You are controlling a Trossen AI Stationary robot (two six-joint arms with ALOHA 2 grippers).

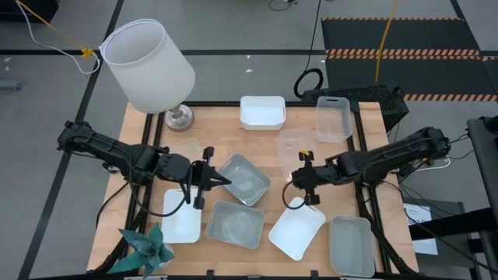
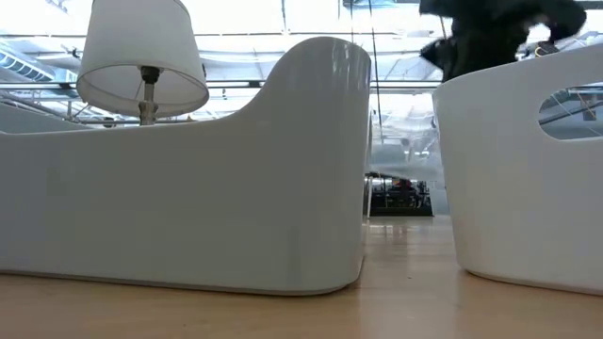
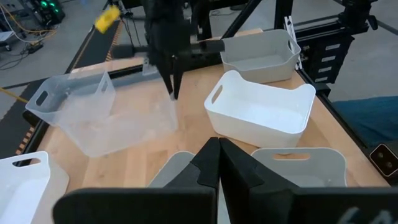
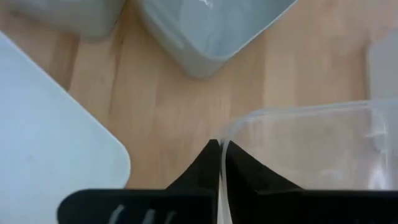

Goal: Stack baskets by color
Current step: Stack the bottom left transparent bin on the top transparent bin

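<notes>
Right gripper (image 4: 219,146): jaws closed on the thin rim of a clear basket (image 4: 311,149), the wall pinched between the two fingertips at a corner; the basket body extends away from the jaws over the counter (image 4: 168,106). In the high view the right gripper (image 1: 306,180) sits mid-counter, with that clear basket (image 1: 296,144) on its far side toward the counter's back edge. Just beside these jaws on the near side lies a white basket (image 1: 296,228); a grey-green basket (image 1: 352,245) is next to that at the front corner. Left gripper (image 1: 208,183): jaws closed, nothing between them, hovering beside a tilted grey-green basket (image 1: 243,178) that lies between the two grippers. In front of the left jaws: another grey-green basket (image 1: 234,224) and a white basket (image 1: 181,215). Farther off, at the back edge: a white basket (image 1: 262,112) and a pale translucent basket (image 1: 334,118). Lamp (image 1: 148,64) at the back left corner; teal plant (image 1: 146,247) at the front left.
</notes>
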